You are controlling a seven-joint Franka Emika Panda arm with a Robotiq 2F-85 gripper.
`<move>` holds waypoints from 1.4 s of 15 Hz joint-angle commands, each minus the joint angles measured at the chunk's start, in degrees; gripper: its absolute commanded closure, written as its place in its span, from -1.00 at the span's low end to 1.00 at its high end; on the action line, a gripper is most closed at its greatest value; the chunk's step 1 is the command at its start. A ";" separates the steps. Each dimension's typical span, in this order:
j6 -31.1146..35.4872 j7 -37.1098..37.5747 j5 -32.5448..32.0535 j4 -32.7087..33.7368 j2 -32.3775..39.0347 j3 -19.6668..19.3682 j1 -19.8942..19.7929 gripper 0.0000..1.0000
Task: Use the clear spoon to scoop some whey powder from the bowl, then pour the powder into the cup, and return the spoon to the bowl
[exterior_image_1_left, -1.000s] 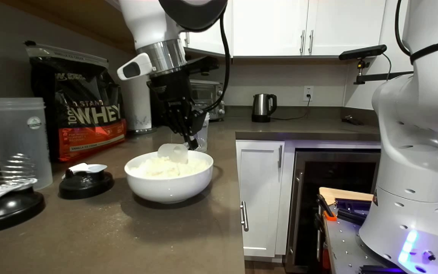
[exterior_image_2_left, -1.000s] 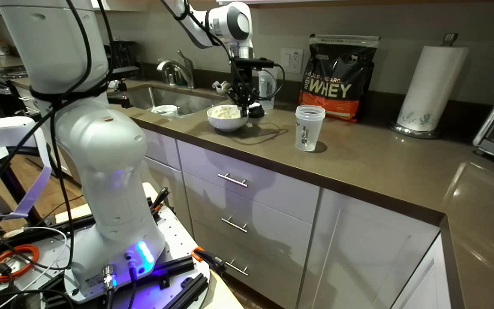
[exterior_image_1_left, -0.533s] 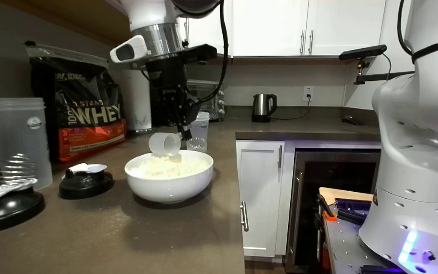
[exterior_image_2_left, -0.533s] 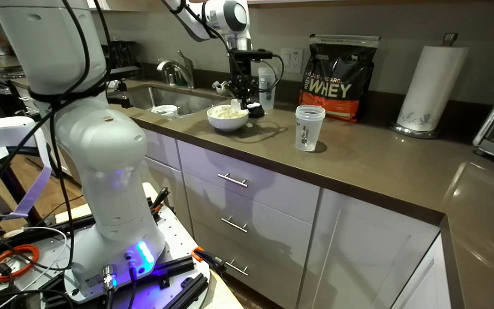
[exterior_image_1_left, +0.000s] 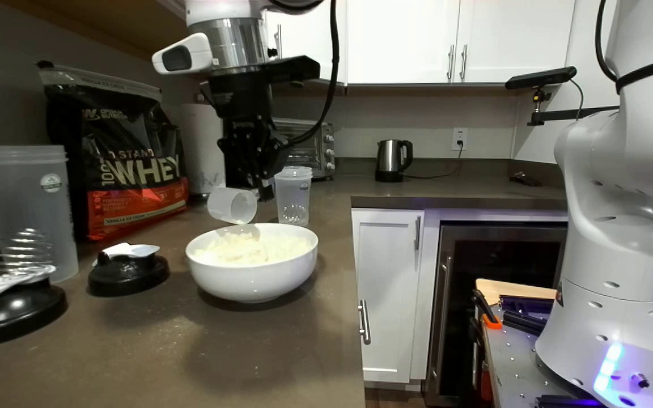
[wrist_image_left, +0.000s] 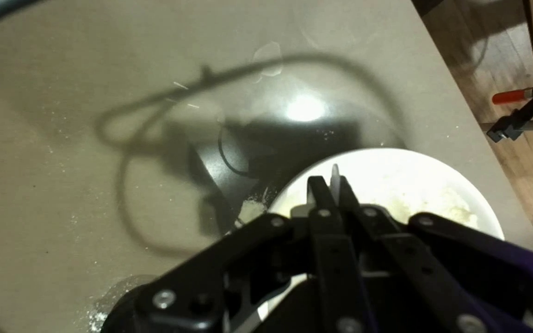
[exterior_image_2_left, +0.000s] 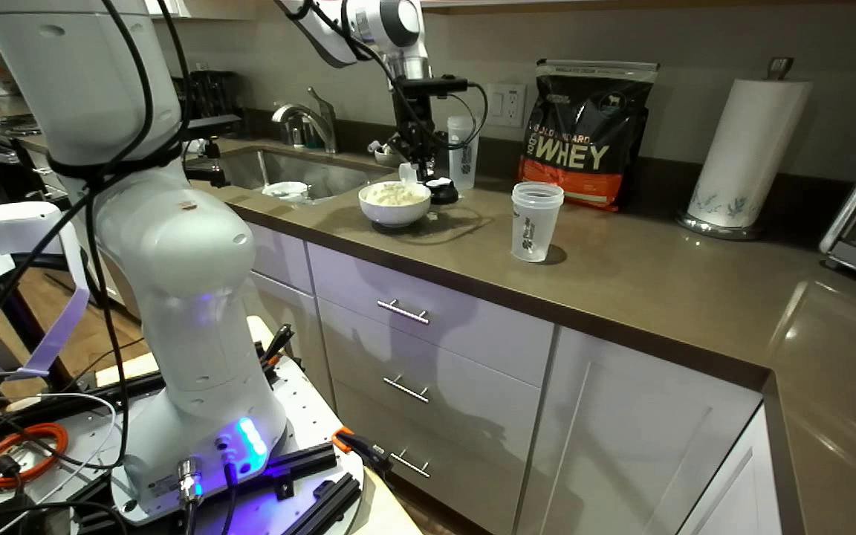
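Observation:
The clear spoon (exterior_image_1_left: 232,205), a small translucent scoop, hangs on its side just above the back left rim of the white bowl (exterior_image_1_left: 253,280) in an exterior view. My gripper (exterior_image_1_left: 266,192) is shut on its short handle; in the wrist view the handle's tip (wrist_image_left: 335,178) pokes out between the black fingers. A trace of powder seems to cling to the scoop's lower lip. Off-white whey powder (exterior_image_1_left: 258,250) lies heaped in the bowl. The clear plastic cup (exterior_image_2_left: 537,223) stands upright on the counter, apart from the bowl; it also shows behind the gripper as a cup (exterior_image_1_left: 293,198).
A tall shaker tumbler (exterior_image_1_left: 26,215), a black WHEY bag (exterior_image_1_left: 131,164) and black lids (exterior_image_1_left: 128,275) stand beside the bowl. The paper towel roll (exterior_image_2_left: 751,152) is farther along the counter (exterior_image_2_left: 658,275). Past the bowl lies the sink (exterior_image_2_left: 309,178).
The gripper and spoon have risen out of the bowl and shifted slightly left in one exterior view. A second ago the scoop was down in the powder. Bowl and cup have stayed put.

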 commanded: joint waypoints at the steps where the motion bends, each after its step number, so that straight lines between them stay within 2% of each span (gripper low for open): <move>1: 3.33 2.85 -2.03 -1.76 -1.43 0.28 0.20 0.98; 11: 9.29 11.18 -6.53 -5.54 -1.86 0.88 0.85 0.98; 21: 12.85 14.46 -10.95 -8.29 -2.72 1.61 0.90 0.98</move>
